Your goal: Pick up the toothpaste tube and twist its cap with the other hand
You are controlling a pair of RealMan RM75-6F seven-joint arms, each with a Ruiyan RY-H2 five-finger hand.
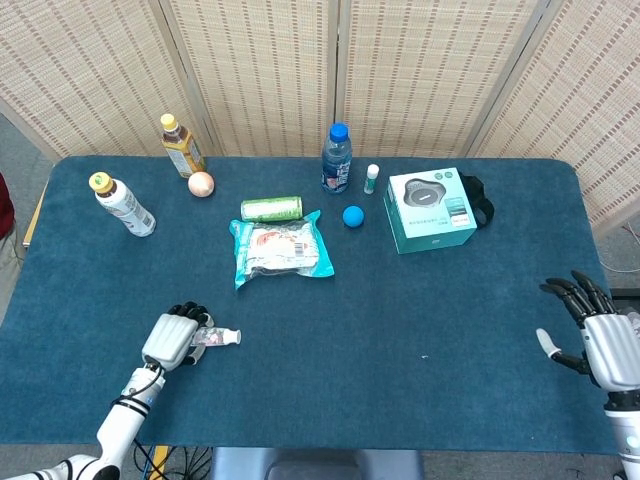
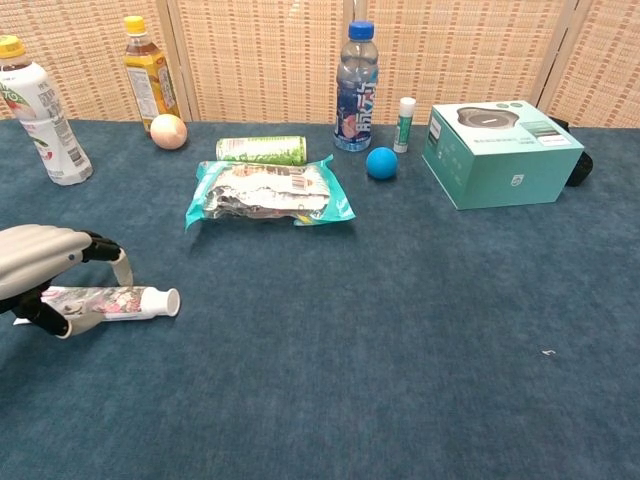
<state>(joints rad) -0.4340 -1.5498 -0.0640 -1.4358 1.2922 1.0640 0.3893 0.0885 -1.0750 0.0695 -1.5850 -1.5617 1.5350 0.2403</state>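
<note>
— Where's my left hand (image 1: pixel 174 339)?

— Down at about 7 o'clock in the head view, silver back up, dark fingers (image 2: pixel 98 247) curled forward and downward. From the chest camera I see it arched low over the table, thumb tucked underneath; I can't tell whether the fingertips press down.

— And my right hand (image 1: pixel 608 343)?

— Around 4 o'clock, at the table's edge, palm raised, black fingers (image 1: pixel 572 292) fanned apart, thumb out to the side, holding nothing. Only the head camera catches it.

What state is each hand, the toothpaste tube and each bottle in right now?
left hand: curled over the tube
right hand: open, fingers spread
toothpaste tube: lying flat, capped
blue-capped bottle: upright, capped
white bottle: upright, capped
amber bottle: upright, capped
</note>
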